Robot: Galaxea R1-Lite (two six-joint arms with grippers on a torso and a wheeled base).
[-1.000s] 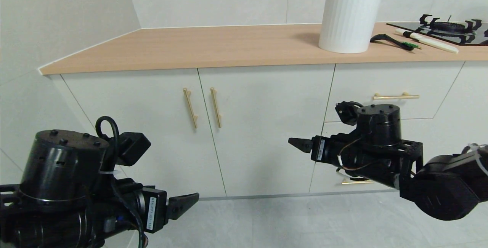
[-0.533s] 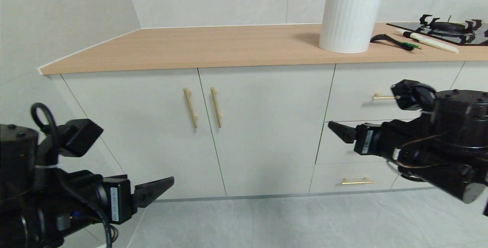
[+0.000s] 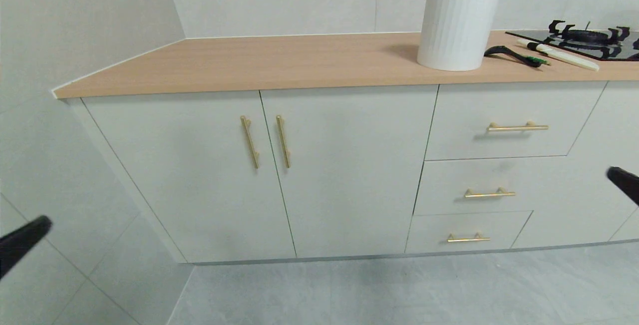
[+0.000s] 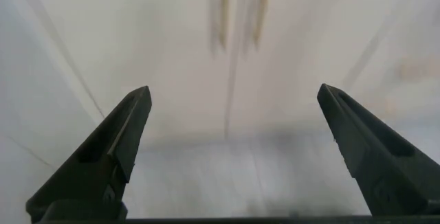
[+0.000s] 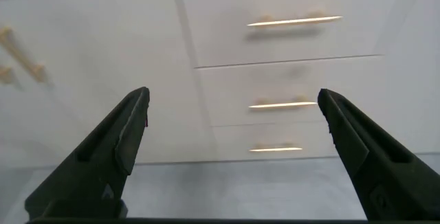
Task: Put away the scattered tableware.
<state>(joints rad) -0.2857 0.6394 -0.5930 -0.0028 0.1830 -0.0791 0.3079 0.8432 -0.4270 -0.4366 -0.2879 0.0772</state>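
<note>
Both open, my left hand (image 4: 234, 93) and right hand (image 5: 232, 95) face the cabinet (image 3: 349, 165); pickup unstarted, next I'd reach the black utensil (image 3: 511, 54) on the bench (image 3: 274, 60).

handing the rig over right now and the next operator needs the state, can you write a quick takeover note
Left end effector: open, empty, low in front of the cabinet doors.
Right end effector: open, empty, facing the drawers.
Things: black utensil and white-handled utensil lie on the countertop, between the tall white ribbed container and the hob.
Done: nothing visibly put away; doors and drawers are all shut.
Left: pick up both utensils and store them, probably in the container or a drawer.
</note>
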